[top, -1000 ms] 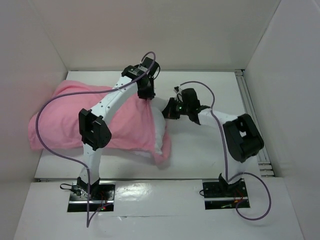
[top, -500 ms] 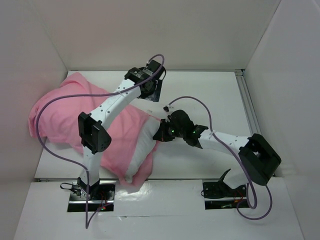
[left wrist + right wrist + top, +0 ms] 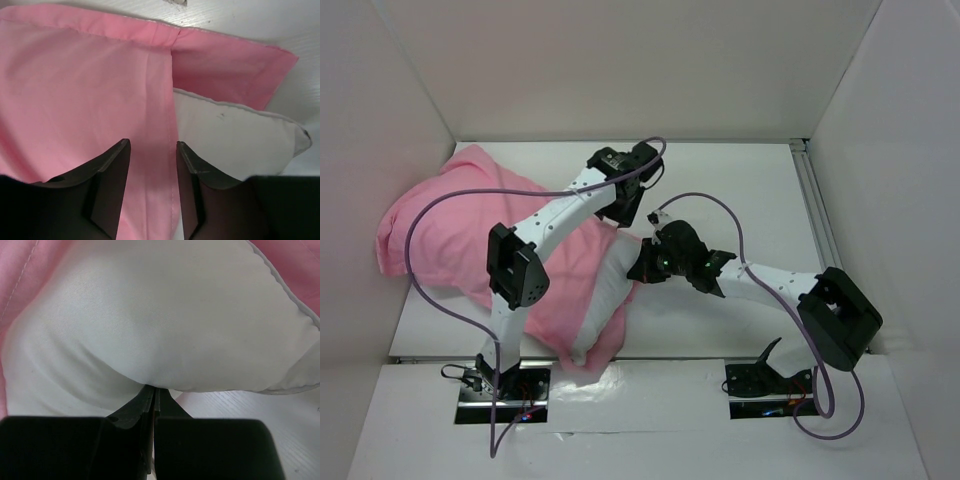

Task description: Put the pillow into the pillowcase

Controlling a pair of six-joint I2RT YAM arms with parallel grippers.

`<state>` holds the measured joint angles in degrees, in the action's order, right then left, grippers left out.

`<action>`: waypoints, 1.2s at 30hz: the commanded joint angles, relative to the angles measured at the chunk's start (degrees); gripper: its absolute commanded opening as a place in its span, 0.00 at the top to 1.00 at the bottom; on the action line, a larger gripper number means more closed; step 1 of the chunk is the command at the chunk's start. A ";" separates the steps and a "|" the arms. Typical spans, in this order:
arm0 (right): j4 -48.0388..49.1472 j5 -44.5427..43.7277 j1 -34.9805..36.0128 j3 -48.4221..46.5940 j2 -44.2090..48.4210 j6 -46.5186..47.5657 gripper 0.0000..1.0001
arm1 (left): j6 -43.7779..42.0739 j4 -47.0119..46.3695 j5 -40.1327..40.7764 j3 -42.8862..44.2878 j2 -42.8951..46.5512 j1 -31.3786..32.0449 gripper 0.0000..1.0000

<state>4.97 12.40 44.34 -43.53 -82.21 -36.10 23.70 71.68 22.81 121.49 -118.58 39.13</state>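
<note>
The pink pillowcase lies on the left half of the table, its open end facing right. The white pillow sits mostly inside it, one end sticking out. My left gripper hovers over the case's far mouth edge. In the left wrist view my left gripper stands open, with the pillowcase hem below the gap and the pillow to the right. My right gripper is shut, its tips pressed into the pillow's exposed end. Up close, my right gripper dents the pillow, with the pillowcase at the edges.
White walls box the table in on the left, back and right. A metal rail runs along the right side. Purple cables loop off both arms. The left arm's elbow hangs over the pillowcase.
The right arm moved toward the near side and shoved the pillow and case toward the near left. The left gripper opened off the case's edge, moved sideways, and has now narrowed somewhat.
</note>
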 commanded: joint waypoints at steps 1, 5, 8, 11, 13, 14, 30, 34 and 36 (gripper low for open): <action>-1.45 -2.82 -0.13 0.37 0.56 0.85 1.00 | -0.59 3.12 3.21 0.06 -1.74 0.68 0.47; -1.98 -3.35 -0.13 -0.15 0.56 0.85 1.00 | -1.12 3.12 0.75 0.06 -1.21 1.21 0.38; -1.98 -3.35 -0.13 -0.15 0.56 1.38 1.00 | -1.73 2.59 -0.83 -0.55 0.02 1.21 0.26; -2.51 -3.35 -0.65 -0.68 0.56 1.38 1.00 | -1.73 2.59 0.39 -1.78 0.55 1.73 0.29; -2.51 -3.35 -0.66 -0.68 0.56 1.38 1.00 | -1.12 2.59 1.01 -2.66 0.55 1.73 0.35; -2.51 -3.35 -0.66 -0.68 0.56 1.38 1.00 | -1.12 3.20 2.23 -3.36 -0.15 1.73 0.41; 25.22 13.34 -10.76 17.94 10.93 -23.13 0.23 | 1.26 -1.98 -8.12 6.40 4.77 1.73 1.00; 23.95 13.35 -14.18 14.89 11.46 -21.22 0.17 | 1.87 -1.46 -8.13 5.86 4.24 1.73 1.00; 23.24 13.96 -15.41 13.56 9.37 -20.50 0.15 | 1.87 -1.46 -8.13 5.25 4.24 1.73 1.00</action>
<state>21.74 24.14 30.61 -26.37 -72.62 -55.70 25.65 72.40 16.75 126.80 -117.12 40.64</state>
